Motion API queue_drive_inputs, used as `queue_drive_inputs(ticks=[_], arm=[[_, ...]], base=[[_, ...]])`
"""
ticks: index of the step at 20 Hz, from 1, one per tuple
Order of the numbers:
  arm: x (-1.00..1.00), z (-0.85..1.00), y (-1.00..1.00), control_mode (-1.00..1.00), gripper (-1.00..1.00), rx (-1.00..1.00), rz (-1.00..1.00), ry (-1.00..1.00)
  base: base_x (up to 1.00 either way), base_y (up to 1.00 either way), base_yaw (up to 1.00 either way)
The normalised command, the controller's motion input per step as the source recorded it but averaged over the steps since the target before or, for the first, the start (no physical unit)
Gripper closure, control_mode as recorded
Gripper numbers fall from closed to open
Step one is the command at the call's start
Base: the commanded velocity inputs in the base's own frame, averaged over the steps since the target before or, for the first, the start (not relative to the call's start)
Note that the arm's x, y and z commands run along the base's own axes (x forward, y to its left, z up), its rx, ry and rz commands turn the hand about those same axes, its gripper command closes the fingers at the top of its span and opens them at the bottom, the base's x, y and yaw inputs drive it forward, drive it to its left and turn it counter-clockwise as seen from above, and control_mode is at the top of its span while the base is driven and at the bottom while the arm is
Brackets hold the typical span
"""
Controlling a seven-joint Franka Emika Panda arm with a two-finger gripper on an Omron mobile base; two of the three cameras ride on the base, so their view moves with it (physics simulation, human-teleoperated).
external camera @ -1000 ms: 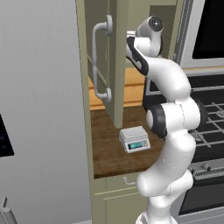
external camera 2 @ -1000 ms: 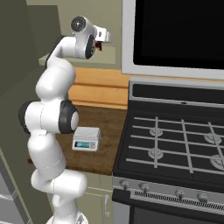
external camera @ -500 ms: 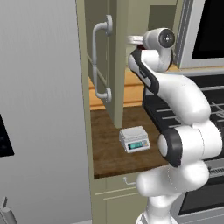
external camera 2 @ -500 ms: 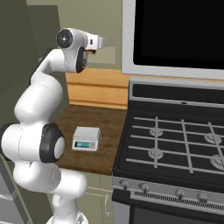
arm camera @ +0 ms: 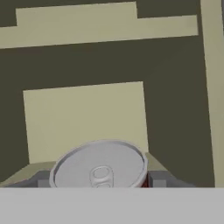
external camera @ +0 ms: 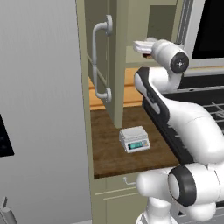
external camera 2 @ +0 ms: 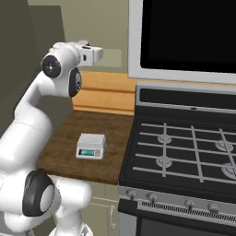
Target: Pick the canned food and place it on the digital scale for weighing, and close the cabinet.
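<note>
1. Hand (arm camera: 100, 186) is clamped on the canned food (arm camera: 99, 166): hand view shows the silvery pull-tab top sitting between the two dark fingers (arm camera: 157, 179), a sliver of red wall beside the right one.
2. Can is up at cabinet height, in the open front of the cabinet (external camera: 116, 65), carried by the hand (external camera: 142, 46) in the left base view; the can itself can't be made out in the base views.
3. Digital scale (external camera: 134, 139) sits on the brown desk (external camera: 109, 148) below, platform bare, well apart from the can. Right base view has the scale (external camera 2: 91, 146) beside the stove (external camera 2: 184, 152).
4. Step in hand, as I judge it: carry can out and down to the scale. Pull clear of the cabinet shelf edge first, then lower. Keep the can upright, centre it over the platform since the platform is only a bit wider. Set it flat before letting go, no drop.
5. Watch the open door (external camera: 118, 87) and its bar handle (external camera: 101, 63) just left of the hand; swing away from them.
6. Cabinet door not yet closed.
7. Versus a second ago: arm has swung and the elbow folded lower; wrist now points more sideways. Fingers drew in slightly over that second. Scale and door unmoved.
</note>
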Motion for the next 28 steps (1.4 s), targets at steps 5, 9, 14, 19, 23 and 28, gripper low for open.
queue_drive_inputs(ticks=[5, 9, 14, 19, 23, 28], arm=[[-1.00, 0.60, 0.00, -1.00, 1.00, 0.08, 0.00, 0.07], [-1.00, 0.39, -0.20, -1.00, 1.00, 0.04, 0.02, 0.09], [-1.00, 0.00, -0.61, -1.00, 1.00, 0.00, 0.21, -0.06], [-0.93, -0.30, -0.78, -1.00, 1.00, -0.01, 0.35, -0.04], [-0.50, -0.73, -0.55, -1.00, 1.00, -0.04, 0.41, 0.00], [-0.06, -0.99, -0.20, -1.00, 1.00, -0.08, 0.40, 0.01]], base=[[0.00, 0.00, 0.00], [0.00, 0.00, 0.00], [0.00, 0.00, 0.00], [0.00, 0.00, 0.00], [0.00, 0.00, 0.00], [0.00, 0.00, 0.00]])
